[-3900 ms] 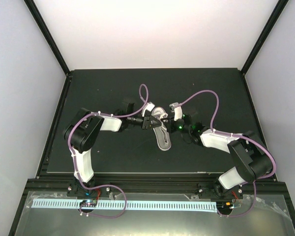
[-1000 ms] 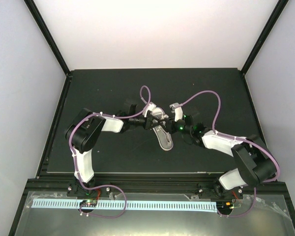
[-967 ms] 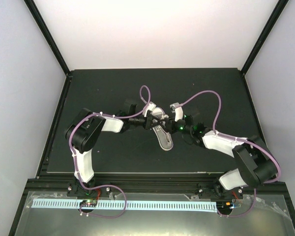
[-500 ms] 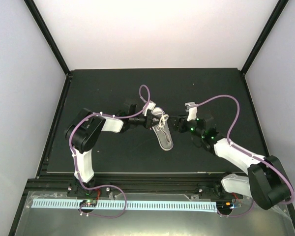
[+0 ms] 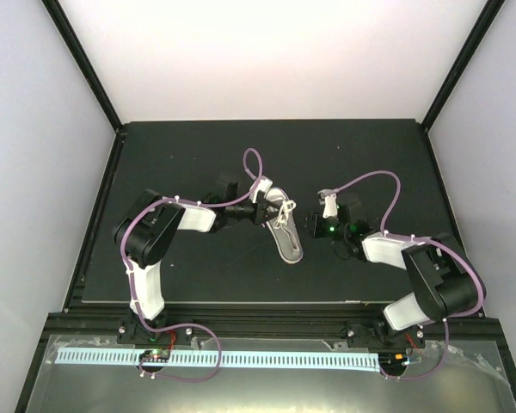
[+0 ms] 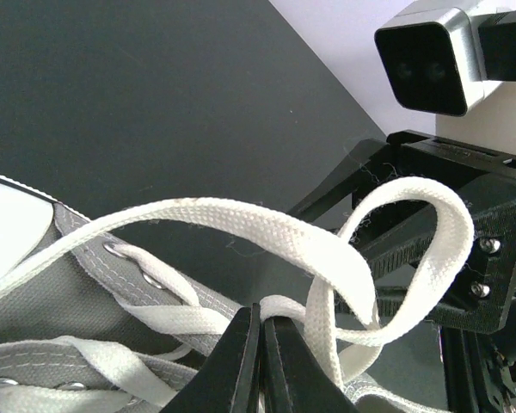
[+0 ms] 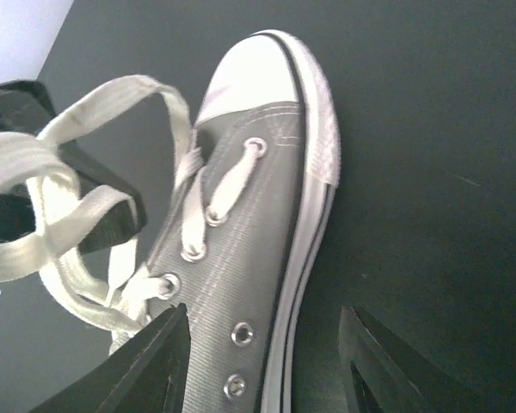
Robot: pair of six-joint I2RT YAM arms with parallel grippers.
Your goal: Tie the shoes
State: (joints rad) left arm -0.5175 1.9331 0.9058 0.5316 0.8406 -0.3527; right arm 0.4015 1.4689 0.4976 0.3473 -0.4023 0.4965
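A: Start at the near edge. What's closest?
B: Both arm bases. Past them is the dark surface (image 5: 198, 267). The shoe (image 5: 287, 241) is about mid-surface, sole down. White toe cap (image 7: 260, 73) points away from the bases, heel end nearer.

A: Right gripper?
B: Right gripper (image 5: 314, 225) is just right of the shoe, apart from it. In its wrist view the jaws are spread, and the shoe's grey side and white sole edge show beyond them. Released, holding nothing.

A: Left?
B: Left gripper (image 6: 260, 320) reaches in from the left, at the upper eyelets (image 6: 120, 250). Fingers (image 6: 236, 361) are pressed together, clenched on the lace (image 6: 267, 225) where several strands cross.

A: How does the lace run?
B: White and flat. One strand rises from an eyelet and crosses above the fingertips. It curls into an upright loop on the far side, toward the right arm's camera (image 6: 426, 56). In the right wrist view, more loops stand off the shoe's left side, around the left gripper's black body. Can't tell if any knot is formed.
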